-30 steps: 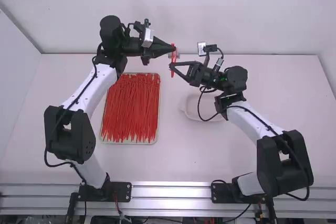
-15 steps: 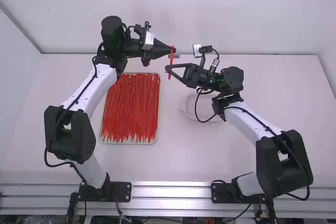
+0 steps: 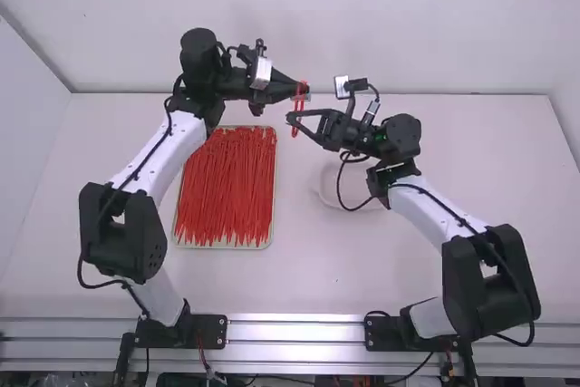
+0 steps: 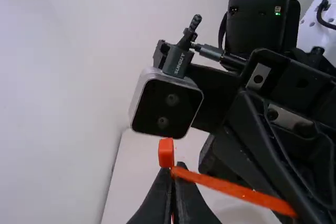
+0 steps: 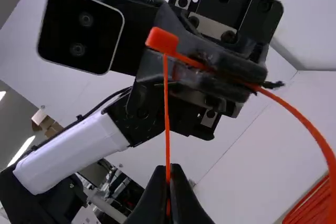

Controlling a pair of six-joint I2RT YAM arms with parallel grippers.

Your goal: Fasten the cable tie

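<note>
Cable tie (image 5: 166, 119) now bowed; left pincer (image 4: 170, 172) clamped near head, right pincer (image 5: 168, 171) clamped on tail, closer.

A white desk (image 3: 507, 160) took up the floor of the enclosure, matte and evenly lit, with only soft shadows on it. A plain white back wall (image 3: 408, 15) rose from its far edge, and a white side panel (image 3: 23, 133) closed off the left, meeting the back wall at a corner. Along the near edge ran a silver aluminium rail (image 3: 290, 331), with loose cables (image 3: 207, 367) just below it.
</note>
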